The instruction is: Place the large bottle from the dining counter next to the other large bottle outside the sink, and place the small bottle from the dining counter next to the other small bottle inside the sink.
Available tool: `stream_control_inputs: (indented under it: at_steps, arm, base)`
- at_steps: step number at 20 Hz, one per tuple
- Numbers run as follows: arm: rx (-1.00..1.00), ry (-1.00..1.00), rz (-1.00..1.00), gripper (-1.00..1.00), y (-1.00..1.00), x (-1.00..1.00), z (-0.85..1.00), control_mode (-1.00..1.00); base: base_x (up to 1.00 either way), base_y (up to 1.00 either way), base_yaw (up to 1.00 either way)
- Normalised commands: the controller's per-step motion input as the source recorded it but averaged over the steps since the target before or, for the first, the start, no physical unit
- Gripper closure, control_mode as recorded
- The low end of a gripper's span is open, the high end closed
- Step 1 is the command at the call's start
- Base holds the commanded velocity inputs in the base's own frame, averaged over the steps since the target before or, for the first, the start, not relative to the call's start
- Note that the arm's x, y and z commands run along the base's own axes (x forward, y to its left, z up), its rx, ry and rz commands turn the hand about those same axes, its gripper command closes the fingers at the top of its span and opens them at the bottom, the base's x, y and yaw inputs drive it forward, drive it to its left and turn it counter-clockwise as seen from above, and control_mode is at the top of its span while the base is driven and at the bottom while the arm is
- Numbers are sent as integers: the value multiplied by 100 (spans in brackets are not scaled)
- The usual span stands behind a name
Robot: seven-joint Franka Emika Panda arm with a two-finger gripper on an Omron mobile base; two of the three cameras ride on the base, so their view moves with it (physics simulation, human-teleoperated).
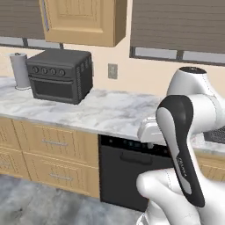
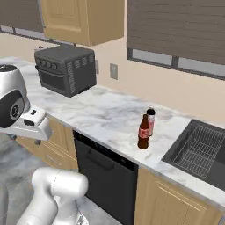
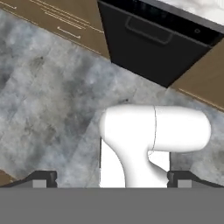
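Observation:
The large bottle (image 2: 143,132), dark brown with a red label, stands upright on the marble kitchen counter (image 2: 105,118), just left of the sink (image 2: 198,149). Close behind it is the other large bottle (image 2: 150,121), pink with a black cap, and the two nearly touch. A wire rack lies in the dark sink basin. My gripper (image 3: 113,177) is open and holds nothing, with its fingertips (image 3: 43,177) wide apart. It points down at the grey floor in front of the cabinets, well left of both bottles. The small bottle, the other small bottle and the dining counter are out of view.
A dark toaster oven (image 1: 60,74) sits at the back of the counter, with a paper towel roll (image 1: 19,69) to its left. A black dishwasher (image 3: 153,43) is set under the counter between tan cabinets (image 1: 48,154). Wall cabinets (image 1: 83,19) hang above.

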Motion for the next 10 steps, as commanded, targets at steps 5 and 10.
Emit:
stream_control_inputs:
  at_steps: [5, 10]
  arm:
    - [0, 0, 0, -100, 0, 0, 0, 100]
    - [0, 0, 0, -100, 0, 0, 0, 100]
  base:
    - [0, -24, 79]
    - [0, -25, 81]
